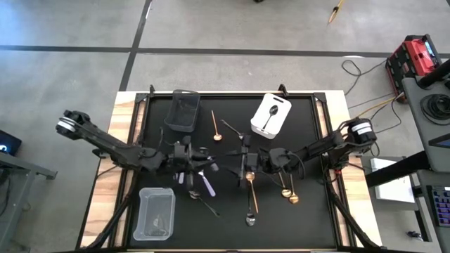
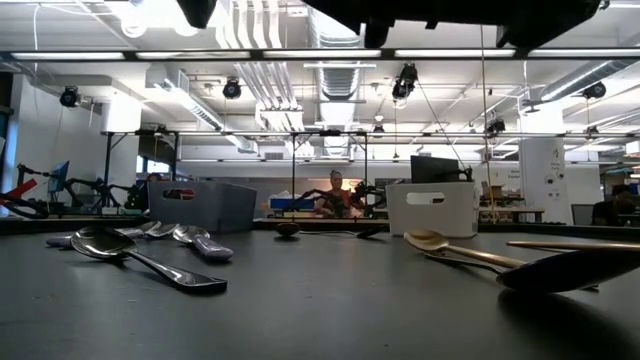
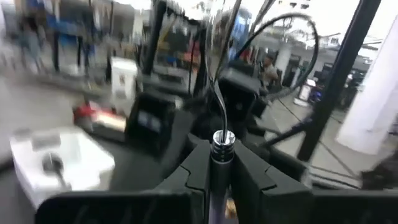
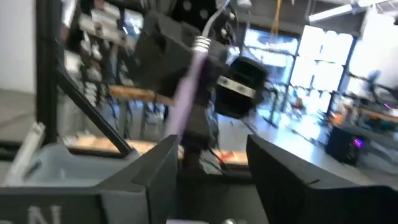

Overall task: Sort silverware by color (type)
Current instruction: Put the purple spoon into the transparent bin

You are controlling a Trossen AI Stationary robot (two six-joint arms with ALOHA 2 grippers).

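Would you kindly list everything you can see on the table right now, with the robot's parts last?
Dark mesh bin: one, black, far side.
White bin: one, white, far side, holding a dark spoon.
Clear bin: one, transparent, near edge.
Gold spoons: at least three, gold, mostly beside the right arm.
Lilac-handled spoons: several, silver and lilac, beside the left arm.
Left tool: one, dark, shut on a lilac-handled spoon.
Right tool: one, dark, open, facing it.
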